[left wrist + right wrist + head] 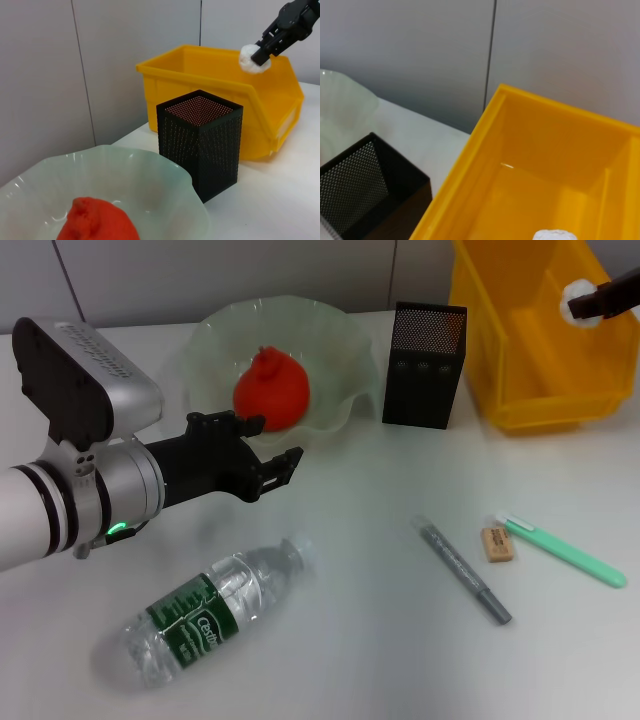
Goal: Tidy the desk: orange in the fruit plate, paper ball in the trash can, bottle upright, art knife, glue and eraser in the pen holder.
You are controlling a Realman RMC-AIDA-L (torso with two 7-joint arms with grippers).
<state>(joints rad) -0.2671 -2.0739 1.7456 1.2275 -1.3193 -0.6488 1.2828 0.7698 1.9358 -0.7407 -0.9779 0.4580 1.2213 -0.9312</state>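
Clear plastic marks the nearest item: the bottle (205,615) lies on its side on the white desk (350,660), cap toward the middle, not yet stood up — one step plainly outstanding. To its right, also near, lie a grey pen-like tool (464,571), the tan eraser (498,544) and a green stick-shaped tool (566,552), the eraser just beside the green one's tip; all three wait outside the holder. Which of the two long tools is the knife and which the glue cannot be told.

Farther in, the left gripper (283,469) hovers empty between bottle and bowl, its fingers a little apart — probably staged for the bottle. Behind it the orange (271,390) sits in the pale-green fruit plate (340,340), so that item looks done. The black mesh pen holder (424,365) stands upright just right of the plate, its inside partly visible.

Farthest back, the right gripper (590,300) pinches the paper ball (578,298) above the open mouth of the yellow trash can (520,390), placed so that a release should drop it inside.
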